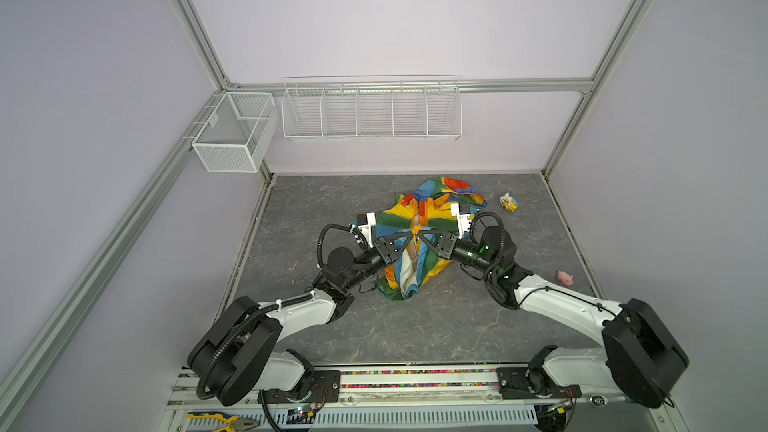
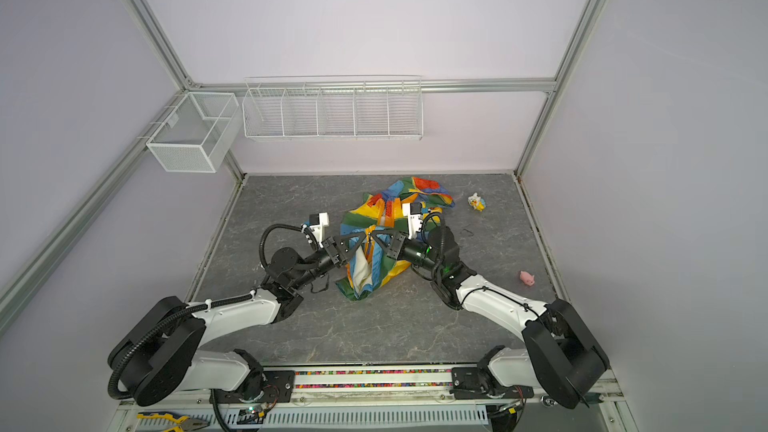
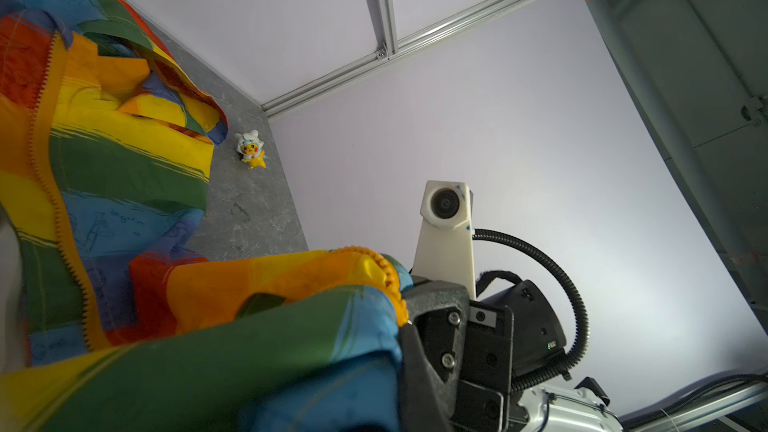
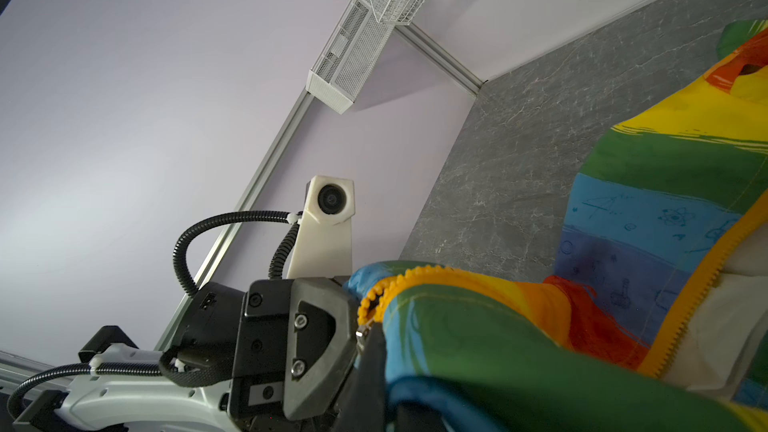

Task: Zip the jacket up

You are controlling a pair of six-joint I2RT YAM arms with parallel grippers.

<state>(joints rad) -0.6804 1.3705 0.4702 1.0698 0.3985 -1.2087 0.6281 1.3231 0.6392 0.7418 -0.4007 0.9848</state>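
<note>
On the grey table [image 1: 415,326] the jacket [image 1: 397,220] gapes on its cream lining [image 1: 406,270] at the near end; just beyond, the left gripper [image 1: 409,236] and right gripper [image 1: 423,234] meet tip to tip, each clenched on one edge of the zipper [image 1: 421,207], which runs straight away toward the back wall [image 1: 395,35].

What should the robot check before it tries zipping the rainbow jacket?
1. Left gripper pinching the jacket front edge: ok, shut on fabric.
2. Right gripper pinching the opposite edge: ok.
3. Both edges close together: ok, the fingertips almost meet in both top views.
4. Zipper joined: not ok; cream lining shows in the gap nearer the robot.
5. Metal end piece slotted in: cannot tell.
6. Yellow toy and pink pig out of the way: ok, both lie apart from the jacket.
</note>
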